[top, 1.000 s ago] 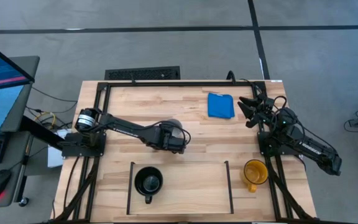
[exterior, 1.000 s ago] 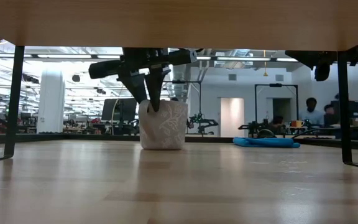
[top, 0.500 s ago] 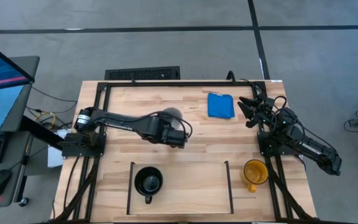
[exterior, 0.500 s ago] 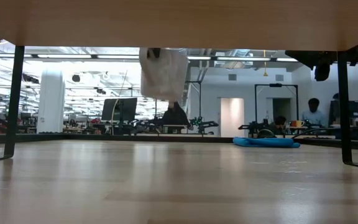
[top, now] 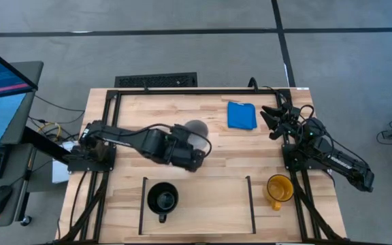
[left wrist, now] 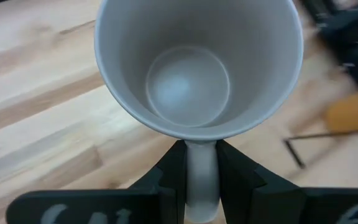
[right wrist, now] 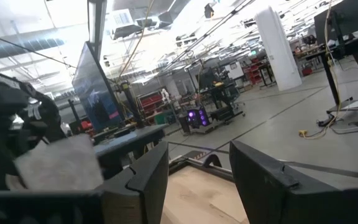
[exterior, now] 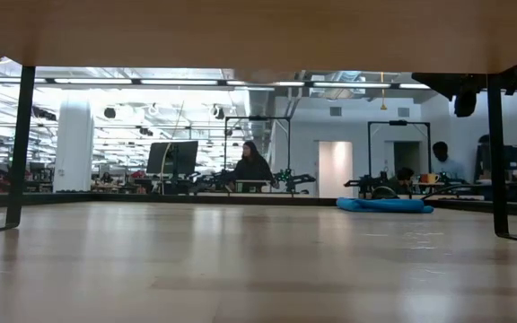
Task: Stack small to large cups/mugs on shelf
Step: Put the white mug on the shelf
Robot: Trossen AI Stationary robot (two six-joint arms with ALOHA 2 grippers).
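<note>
The left gripper is clamped on the handle of the grey mug, fingers pinching it from both sides, and carries the mug in the air above the middle of the table; in the low view no mug stands on the wood. The mug hangs mouth-up and roughly level, judging by the round rim in the left wrist view.

The shelf lies at the near edge between two thin black bars. The black mug sits at its left end, close to the left bar. The yellow mug stands outside the right bar, by the right arm's base. The right gripper waits with its fingers apart near the cloth, holding nothing.

To do this step well, the grey mug should go in the middle of the shelf, just beside the black one but not touching, leaving room at the right end for the yellow mug. Keep it upright and high enough to pass the black mug's rim, then lower it straight down. A handle grip lets the body swing, so slow travel helps. Let go only once the base rests flat on the wood, and lift away along the handle's line so the fingers do not drag the mug
</note>
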